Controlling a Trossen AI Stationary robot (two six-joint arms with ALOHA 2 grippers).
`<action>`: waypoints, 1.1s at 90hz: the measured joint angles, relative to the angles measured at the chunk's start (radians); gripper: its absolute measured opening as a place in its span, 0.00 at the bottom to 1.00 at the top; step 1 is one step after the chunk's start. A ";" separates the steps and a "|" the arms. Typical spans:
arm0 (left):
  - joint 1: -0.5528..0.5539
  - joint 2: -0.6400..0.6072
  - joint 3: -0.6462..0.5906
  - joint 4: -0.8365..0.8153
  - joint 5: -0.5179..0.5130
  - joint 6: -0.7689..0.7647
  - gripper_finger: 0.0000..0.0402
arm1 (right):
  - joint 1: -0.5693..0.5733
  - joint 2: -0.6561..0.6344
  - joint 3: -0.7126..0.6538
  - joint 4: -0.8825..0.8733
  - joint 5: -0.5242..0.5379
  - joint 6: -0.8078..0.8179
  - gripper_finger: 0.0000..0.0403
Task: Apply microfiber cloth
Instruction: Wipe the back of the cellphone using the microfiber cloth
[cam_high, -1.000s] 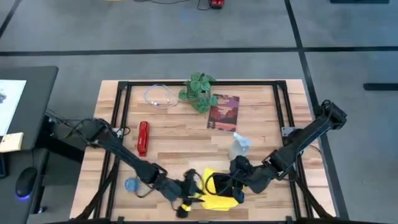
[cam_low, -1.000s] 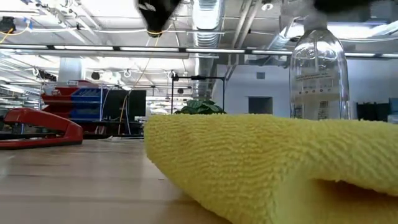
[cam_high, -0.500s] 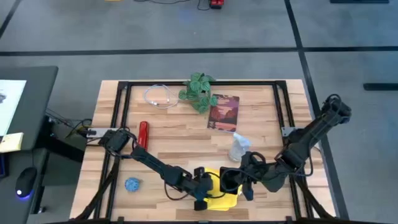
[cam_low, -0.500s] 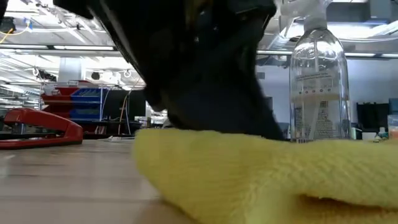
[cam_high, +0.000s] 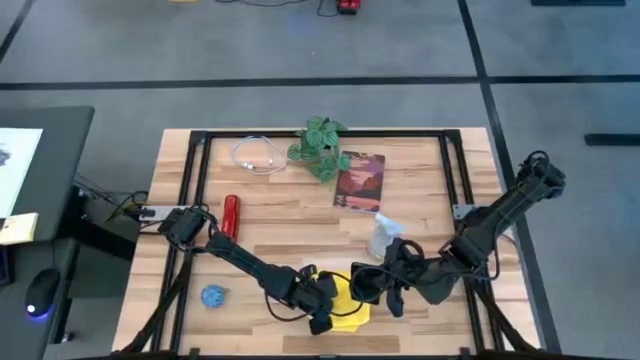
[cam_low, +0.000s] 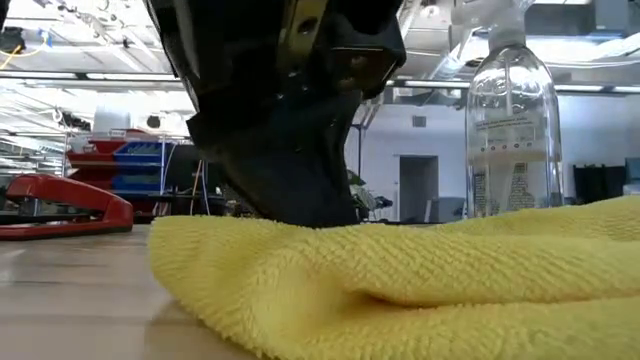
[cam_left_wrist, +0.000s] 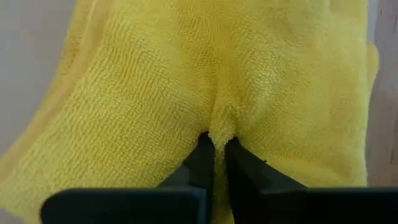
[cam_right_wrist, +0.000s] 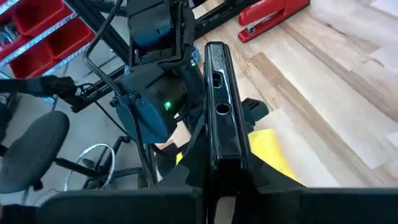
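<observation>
Left claw (cam_left_wrist: 214, 146) pinching fold of microfiber cloth (cam_left_wrist: 249, 81), cloth lying on table (cam_high: 270, 215) beneath claw. Right claw (cam_right_wrist: 214, 162) clamping black smartphone (cam_right_wrist: 221, 99) edge-on just beside cloth. Probably best pressing cloth flat against phone face, wiping slowly, keeping pinch firm. Clear spray bottle (cam_low: 512, 130) standing beyond right claw, seemingly near empty.

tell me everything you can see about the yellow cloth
The microfiber cloth is bright yellow, soft and nubbly, with a looped terry-like weave. It lies rumpled and folded over itself on the wooden table, near the front edge, between the two arms. The left gripper is shut on a small fold of it, puckering the fabric. The right gripper holds a black smartphone on edge just beside or over the cloth; whether the two touch cannot be told.
</observation>
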 joint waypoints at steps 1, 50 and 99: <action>0.000 -0.005 0.000 -0.001 -0.002 -0.001 0.01 | -0.002 0.000 0.000 0.000 0.000 0.000 0.04; -0.012 -0.257 -0.006 -0.119 -0.095 0.000 0.30 | -0.025 0.017 0.000 0.018 -0.032 -0.010 0.04; -0.123 -0.410 -0.004 -0.111 -0.172 -0.047 0.35 | -0.049 0.154 0.000 0.100 -0.232 -0.063 0.04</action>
